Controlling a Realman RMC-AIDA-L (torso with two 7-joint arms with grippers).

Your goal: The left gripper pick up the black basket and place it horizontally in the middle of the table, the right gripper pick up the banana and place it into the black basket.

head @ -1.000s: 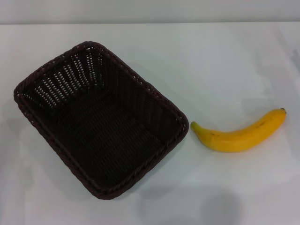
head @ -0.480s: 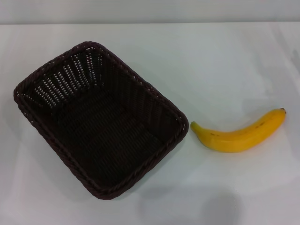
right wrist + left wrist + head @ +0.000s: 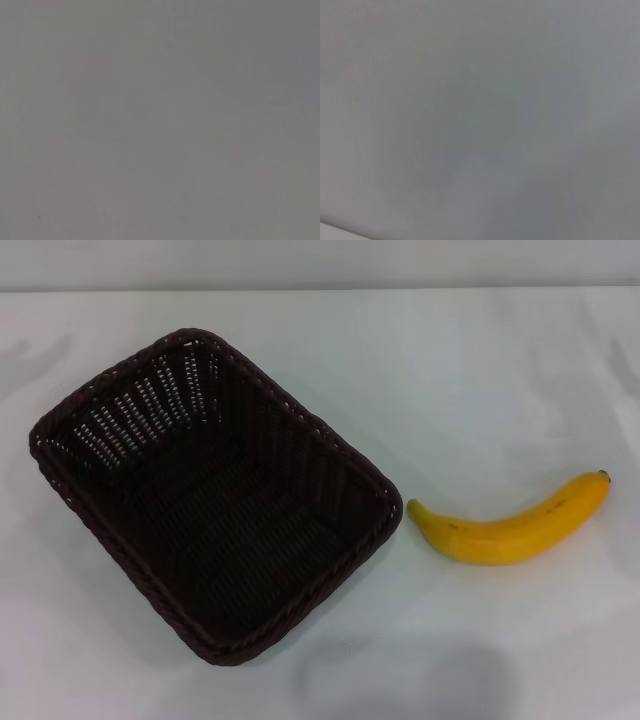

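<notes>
The black basket [image 3: 215, 495] is a large dark woven rectangle lying on the white table [image 3: 470, 370], left of centre in the head view, turned at a slant. It is empty. The banana [image 3: 510, 527] lies on the table to the right of the basket, close to its right corner but apart from it, stem tip pointing to the far right. Neither the left gripper nor the right gripper shows in any view. Both wrist views show only a plain grey surface.
The table's far edge [image 3: 320, 288] runs across the top of the head view, with a grey wall behind it. Soft shadows lie on the table near the front edge [image 3: 440, 680].
The basket and the banana have not moved. The shadows near the table's front edge have shifted slightly.
</notes>
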